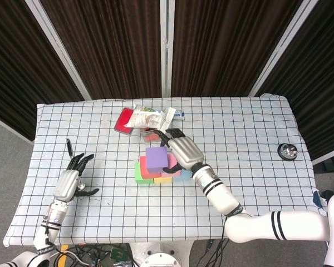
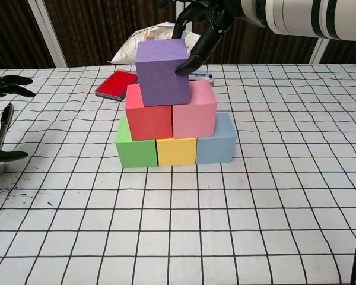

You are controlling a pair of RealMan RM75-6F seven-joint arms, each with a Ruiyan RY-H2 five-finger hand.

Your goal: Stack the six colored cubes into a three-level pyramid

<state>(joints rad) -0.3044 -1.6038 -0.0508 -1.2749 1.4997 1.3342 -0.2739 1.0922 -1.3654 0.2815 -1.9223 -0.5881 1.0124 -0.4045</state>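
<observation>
A: Status of the stack?

B: I see three levels on the table [image 2: 285, 196]. Bottom row: green cube [image 2: 136, 149], yellow cube [image 2: 176, 151], blue cube [image 2: 216, 142], touching side by side. Above them sit the red cube [image 2: 148, 119] and pink cube [image 2: 194, 111]. The purple cube [image 2: 162, 71] is on top, turned slightly off square.

A: And the right hand?

B: My right hand [image 1: 181, 150] is at the purple cube's 3 o'clock side, one dark fingertip [image 2: 184, 68] touching its right face, other fingers behind it. I cannot tell whether it grips.

A: Left hand?

B: The left hand [image 1: 70, 181] lies at the stack's 9 o'clock, well apart, fingers spread, holding nothing. A red case [image 2: 115, 84] and a white bag [image 2: 151, 34] sit at 12 o'clock.
</observation>
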